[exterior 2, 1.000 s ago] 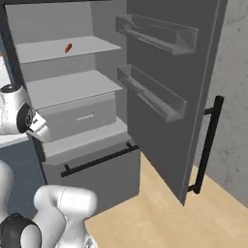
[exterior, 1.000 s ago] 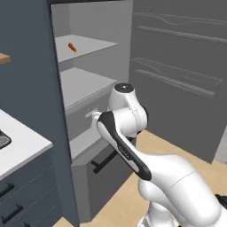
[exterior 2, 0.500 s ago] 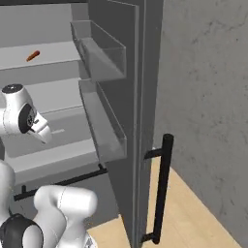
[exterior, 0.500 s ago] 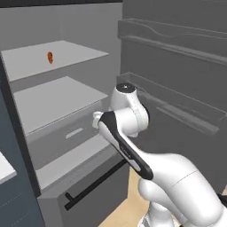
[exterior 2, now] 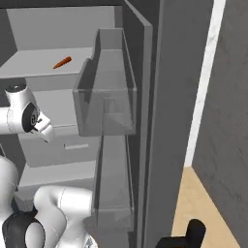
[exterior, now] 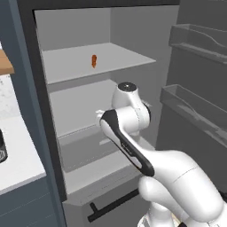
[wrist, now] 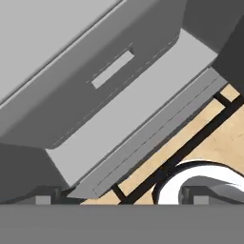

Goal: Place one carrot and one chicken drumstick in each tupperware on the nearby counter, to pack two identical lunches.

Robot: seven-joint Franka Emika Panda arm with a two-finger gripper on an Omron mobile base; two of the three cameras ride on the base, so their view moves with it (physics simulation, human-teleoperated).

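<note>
The carrot [exterior: 93, 61] lies on the fridge's upper shelf [exterior: 119, 57], above and beyond my fingers, well apart from them. My gripper [wrist: 119, 199] is spread wide and holds nothing; 2 dark fingertips [wrist: 44, 199] sit far apart at the bottom of the hand view. Ahead of them is the grey drawer [wrist: 95, 81] with its slot handle, and below it the black bar handle [exterior: 113, 206]. The open door [exterior 2: 164, 97] with its clear bins [exterior 2: 104, 92] stands to my right. A corner of counter [exterior: 17, 155] lies off to my left
</note>
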